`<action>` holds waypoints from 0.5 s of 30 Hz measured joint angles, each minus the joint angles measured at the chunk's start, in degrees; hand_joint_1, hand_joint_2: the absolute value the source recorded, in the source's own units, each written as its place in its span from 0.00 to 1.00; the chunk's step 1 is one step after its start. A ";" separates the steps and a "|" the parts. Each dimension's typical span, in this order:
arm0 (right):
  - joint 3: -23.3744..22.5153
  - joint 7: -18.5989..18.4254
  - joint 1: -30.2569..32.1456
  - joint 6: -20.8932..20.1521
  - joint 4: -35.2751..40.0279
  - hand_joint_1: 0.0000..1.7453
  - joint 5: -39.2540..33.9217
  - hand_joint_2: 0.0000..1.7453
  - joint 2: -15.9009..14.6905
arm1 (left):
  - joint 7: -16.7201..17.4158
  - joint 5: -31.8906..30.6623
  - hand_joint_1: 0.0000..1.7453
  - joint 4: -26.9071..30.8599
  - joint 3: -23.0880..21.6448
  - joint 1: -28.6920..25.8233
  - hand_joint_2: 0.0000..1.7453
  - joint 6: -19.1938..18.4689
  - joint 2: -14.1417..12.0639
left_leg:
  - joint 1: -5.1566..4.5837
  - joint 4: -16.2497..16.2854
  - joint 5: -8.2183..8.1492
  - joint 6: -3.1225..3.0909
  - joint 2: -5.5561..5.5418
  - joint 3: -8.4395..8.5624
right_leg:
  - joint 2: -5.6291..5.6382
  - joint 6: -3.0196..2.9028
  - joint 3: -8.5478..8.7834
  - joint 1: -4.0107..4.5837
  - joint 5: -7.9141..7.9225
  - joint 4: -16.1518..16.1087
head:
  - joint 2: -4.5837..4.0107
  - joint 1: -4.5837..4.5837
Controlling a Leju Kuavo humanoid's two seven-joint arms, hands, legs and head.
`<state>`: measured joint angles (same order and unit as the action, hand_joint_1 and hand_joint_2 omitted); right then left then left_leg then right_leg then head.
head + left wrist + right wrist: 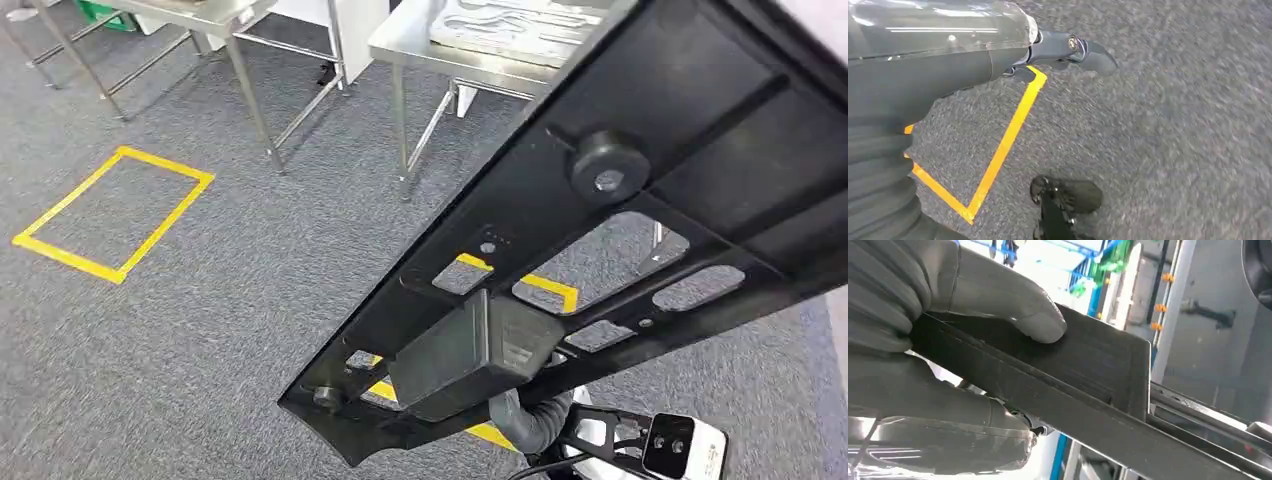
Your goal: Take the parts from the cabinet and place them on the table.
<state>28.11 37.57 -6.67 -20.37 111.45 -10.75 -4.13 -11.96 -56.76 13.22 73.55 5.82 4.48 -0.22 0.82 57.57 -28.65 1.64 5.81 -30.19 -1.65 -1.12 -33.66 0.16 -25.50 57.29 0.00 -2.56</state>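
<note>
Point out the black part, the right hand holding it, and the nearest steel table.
black part (pixel 700 150), head view, on its flat upper panel.
right hand (pixel 948 355), right wrist view, on the grey cover behind the thumb.
steel table (pixel 400 45), head view, on its front edge.

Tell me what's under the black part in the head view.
Through the black part's cutouts: grey carpet and yellow floor tape. Its solid areas cover the rest of the floor beneath and most of the right hand gripping it.
</note>
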 joint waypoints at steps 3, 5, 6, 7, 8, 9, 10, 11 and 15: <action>0.28 0.00 -0.39 0.15 -0.07 1.00 -0.02 1.00 -0.04 | -0.07 -0.09 0.00 -0.02 0.00 -0.36 1.00 -0.07 0.07 | 0.12 11.30 -6.18 0.39 -4.96 -5.18 | 1.90 -0.71 0.11 0.00 -0.08 -0.03 | 0.00 -0.02; 0.31 0.00 -0.25 0.35 -0.26 1.00 0.00 1.00 -0.09 | 0.09 -0.09 0.00 -0.02 0.02 -0.70 1.00 0.00 0.02 | 0.12 18.50 -7.95 0.41 -5.30 -9.15 | 3.64 -0.77 0.14 0.14 -0.12 0.09 | 0.00 -0.02; 0.31 0.00 -0.19 0.48 -0.31 1.00 0.00 1.00 -0.11 | 0.09 -0.11 0.00 -0.02 0.02 -0.71 1.00 0.02 0.02 | 0.12 18.18 -6.91 0.33 -5.31 -9.31 | 4.32 -0.75 0.24 0.17 -0.14 0.13 | 0.00 -0.02; 0.31 0.00 -0.19 0.59 -0.31 1.00 0.00 1.00 -0.13 | 0.09 -0.13 0.00 -0.02 0.02 -0.65 1.00 0.02 0.02 | 0.12 15.02 -4.29 0.16 -5.34 -8.23 | 5.16 -0.70 0.40 0.18 -0.23 0.20 | 0.00 -0.02; 0.31 0.00 -0.21 0.68 -0.28 1.00 0.00 1.00 -0.13 | 0.09 -0.15 0.00 -0.02 0.00 -0.60 1.00 0.02 0.02 | 0.12 9.86 -1.13 -0.03 -5.64 -6.07 | 5.98 -0.60 0.62 0.18 -0.33 0.27 | 0.00 -0.02; 0.33 0.00 -0.21 0.72 -0.28 1.00 0.02 1.00 -0.13 | 0.09 -0.13 0.00 -0.02 0.00 -0.56 1.00 0.04 -0.02 | 0.13 4.49 1.72 -0.26 -6.92 -3.72 | 6.63 -0.41 0.82 0.15 -0.48 0.39 | 0.00 -0.02; 0.33 0.00 -0.22 0.79 -0.28 1.00 0.11 1.00 -0.13 | 0.09 -0.13 0.00 -0.02 0.00 -0.60 1.00 0.04 -0.22 | 0.23 1.33 1.84 -0.77 -9.98 -2.29 | 7.12 -0.28 0.72 -0.01 -0.57 0.43 | 0.00 0.00; 0.35 0.00 -0.22 0.83 -0.28 1.00 0.35 1.00 -0.13 | 0.04 -0.11 0.00 -0.02 0.02 -0.64 1.00 0.06 -0.17 | 0.27 -0.06 1.71 -0.83 -10.00 -1.82 | 8.01 0.09 0.30 0.18 -0.64 0.90 | 0.00 0.00; 0.42 0.00 0.37 0.90 -0.09 1.00 0.61 1.00 -0.28 | -0.09 -0.11 0.00 -0.04 0.00 -0.38 1.00 -0.11 0.00 | 0.59 -0.38 2.18 -2.07 -7.79 -1.69 | 9.27 1.57 -0.14 -0.17 -0.54 0.80 | 0.00 -0.02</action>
<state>28.52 37.57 -6.31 -19.47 111.36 -10.14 -4.42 -12.04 -56.87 13.18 73.55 5.44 4.37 -0.22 1.40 57.19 -26.47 -0.43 -1.98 -31.88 7.62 0.45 -33.81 0.00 -26.04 58.09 0.00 -2.58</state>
